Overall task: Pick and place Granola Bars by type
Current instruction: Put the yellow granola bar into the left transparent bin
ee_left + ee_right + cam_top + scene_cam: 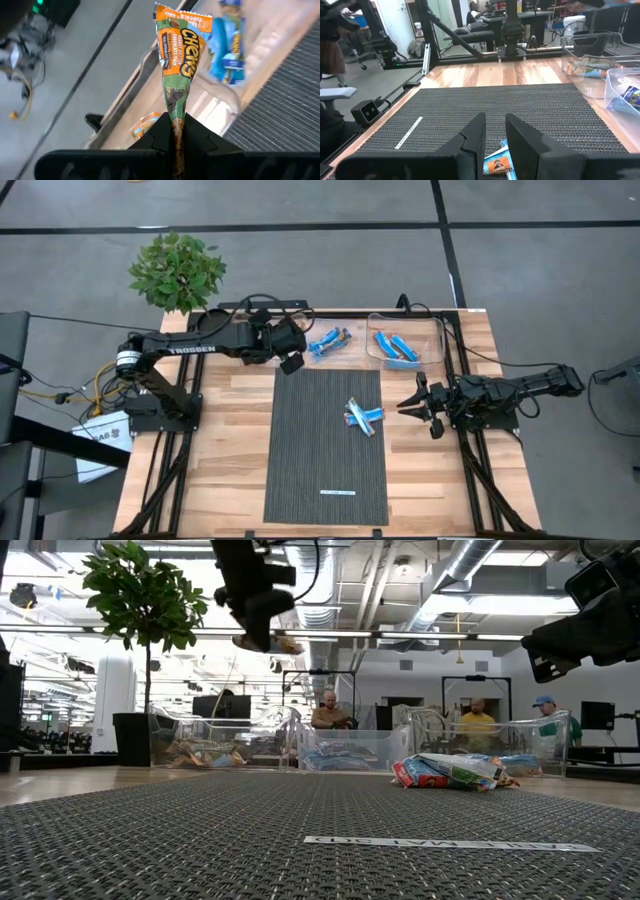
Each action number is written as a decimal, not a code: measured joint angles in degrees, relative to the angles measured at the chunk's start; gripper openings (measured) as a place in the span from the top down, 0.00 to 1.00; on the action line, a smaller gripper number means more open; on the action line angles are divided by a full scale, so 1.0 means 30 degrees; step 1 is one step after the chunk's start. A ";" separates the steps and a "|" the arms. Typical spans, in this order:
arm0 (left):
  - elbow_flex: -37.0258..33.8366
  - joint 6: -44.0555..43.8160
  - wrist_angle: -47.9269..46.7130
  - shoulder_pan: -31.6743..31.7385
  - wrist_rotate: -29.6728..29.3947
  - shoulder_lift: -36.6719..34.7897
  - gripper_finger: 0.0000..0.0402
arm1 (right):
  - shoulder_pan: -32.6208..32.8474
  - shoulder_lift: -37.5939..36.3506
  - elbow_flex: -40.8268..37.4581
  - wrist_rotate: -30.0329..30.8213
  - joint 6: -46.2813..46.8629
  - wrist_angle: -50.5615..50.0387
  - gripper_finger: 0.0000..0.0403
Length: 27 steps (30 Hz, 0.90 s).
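Left wrist view — gripper (176, 137) pinching orange bar (181, 55).

Overhead, one camera looks straight down on my whole table (240, 395). Another sits at mat (200, 840) level, facing the room. My wrist cameras peer close past my fingers; all views share the woven mat.

Right tool (495, 134) (fingers parted) above orange-labelled bar (498, 164).
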 joint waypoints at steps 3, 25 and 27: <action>-0.0663 -0.0905 0.0548 0.0760 0.0101 0.0015 0.96 | 0.0006 -0.0006 -0.0001 -0.0002 0.0000 0.0000 0.83; -0.8017 -0.2196 0.7682 0.6062 0.4333 0.0015 0.96 | 0.0000 0.0000 -0.0007 -0.0007 0.0000 0.0000 0.83; -0.8549 -0.2286 0.8273 0.6243 0.4757 0.0015 0.96 | 0.0000 0.0000 -0.0001 0.0000 0.0000 0.0000 0.83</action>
